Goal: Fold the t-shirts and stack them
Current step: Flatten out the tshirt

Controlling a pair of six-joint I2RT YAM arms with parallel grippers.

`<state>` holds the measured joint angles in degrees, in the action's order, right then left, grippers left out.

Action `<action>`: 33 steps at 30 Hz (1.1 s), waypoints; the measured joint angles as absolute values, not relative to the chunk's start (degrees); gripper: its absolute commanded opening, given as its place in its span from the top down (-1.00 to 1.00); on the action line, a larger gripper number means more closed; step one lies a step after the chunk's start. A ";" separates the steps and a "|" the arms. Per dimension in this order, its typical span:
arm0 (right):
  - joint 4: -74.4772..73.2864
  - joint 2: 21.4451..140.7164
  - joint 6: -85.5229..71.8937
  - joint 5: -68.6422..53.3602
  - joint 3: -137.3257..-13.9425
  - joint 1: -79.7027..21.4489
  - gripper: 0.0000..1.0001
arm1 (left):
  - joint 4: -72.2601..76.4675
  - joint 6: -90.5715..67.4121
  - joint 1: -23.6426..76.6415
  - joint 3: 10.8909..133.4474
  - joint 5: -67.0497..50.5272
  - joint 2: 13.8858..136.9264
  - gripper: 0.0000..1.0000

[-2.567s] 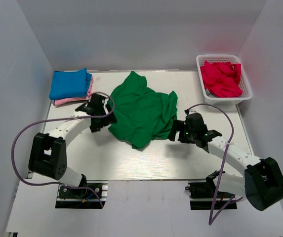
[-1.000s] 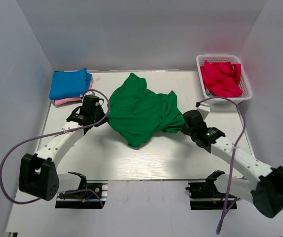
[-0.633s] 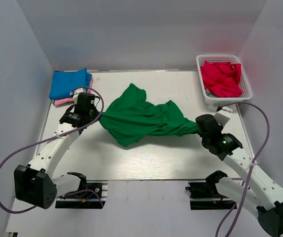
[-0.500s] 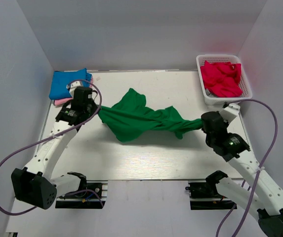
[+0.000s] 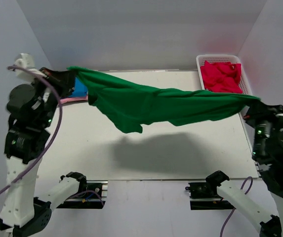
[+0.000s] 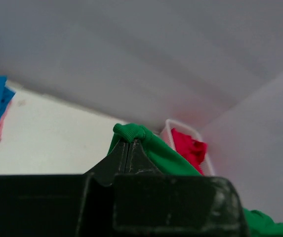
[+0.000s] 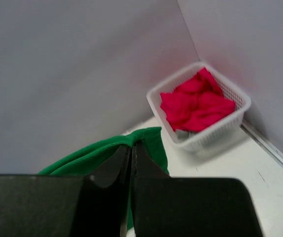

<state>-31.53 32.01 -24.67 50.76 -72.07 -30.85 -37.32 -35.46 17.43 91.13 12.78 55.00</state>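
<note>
A large dark green t-shirt (image 5: 151, 103) hangs stretched high above the table between both arms. My left gripper (image 5: 71, 73) is shut on its left end, whose ribbed edge (image 6: 130, 131) bunches at the fingertips. My right gripper (image 5: 252, 101) is shut on its right end (image 7: 146, 136). The cloth sags in the middle and casts a shadow on the table. A folded blue t-shirt (image 5: 80, 88) on a pink one (image 5: 72, 100) lies at the back left, mostly hidden by the left arm. A crumpled red t-shirt (image 5: 221, 78) fills the basket.
A white lattice basket (image 5: 199, 64) stands at the back right corner, also seen in the right wrist view as basket (image 7: 215, 133). Grey walls close the table (image 5: 181, 153) on three sides. Both arms stand raised at the left and right edges.
Both arms have risen and swung outward, lifting the green t-shirt off the table and pulling it taut between them. Both grippers have closed on it.
</note>
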 measured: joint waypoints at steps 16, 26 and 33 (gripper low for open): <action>-27.16 34.04 -17.08 48.14 -79.48 -30.83 1.00 | -35.68 -33.93 17.30 92.33 2.59 49.32 1.00; -17.50 71.22 -22.15 44.23 -55.24 -26.94 0.41 | -36.62 -38.48 16.47 73.97 17.10 80.01 -0.19; -18.04 90.06 -24.08 36.53 -58.87 -21.26 -0.81 | -47.81 -43.77 14.57 91.24 25.02 113.01 -1.00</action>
